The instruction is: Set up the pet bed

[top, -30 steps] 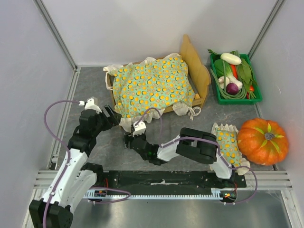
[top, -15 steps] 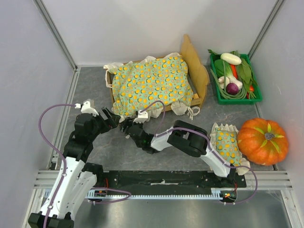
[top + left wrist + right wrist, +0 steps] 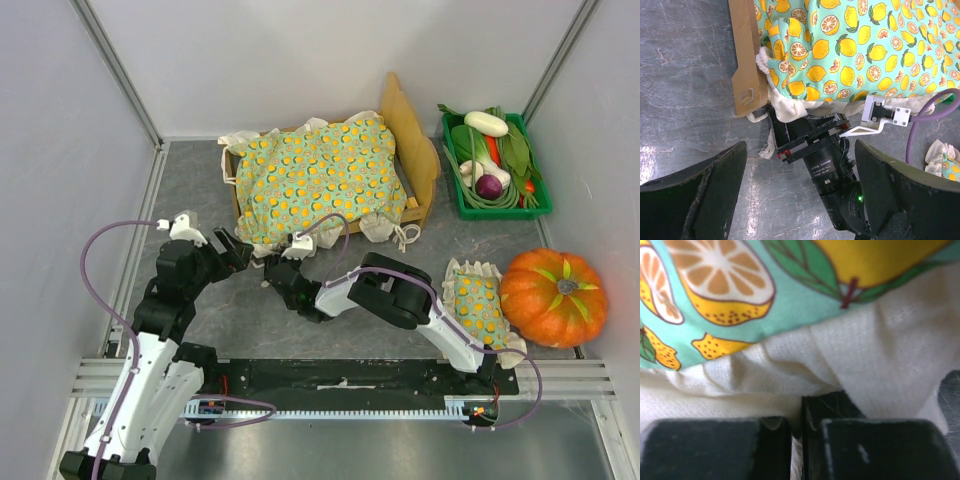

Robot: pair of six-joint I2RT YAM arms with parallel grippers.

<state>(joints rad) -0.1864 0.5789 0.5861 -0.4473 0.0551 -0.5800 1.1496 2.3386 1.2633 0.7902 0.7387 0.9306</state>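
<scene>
The pet bed (image 3: 416,146) stands at the back middle, its light-wood headboard on the right. A green lemon-print blanket (image 3: 320,180) covers it. My right gripper (image 3: 273,270) is at the bed's near left corner, shut on the blanket's white ruffle (image 3: 840,355); the cloth sits pinched between the fingertips of that gripper (image 3: 796,440). My left gripper (image 3: 240,256) hovers open just left of it. In the left wrist view the left gripper (image 3: 800,200) frames the right arm's wrist, with the wooden frame corner (image 3: 747,60) and blanket (image 3: 865,45) beyond.
A small matching pillow (image 3: 478,305) lies at the near right beside an orange pumpkin (image 3: 553,297). A green crate (image 3: 456,195) of toy vegetables stands at the back right. Grey walls close in the left, back and right sides.
My right gripper reached forward to the bed's near left corner and shut on the blanket's ruffle. My left gripper rose slightly, staying open.
</scene>
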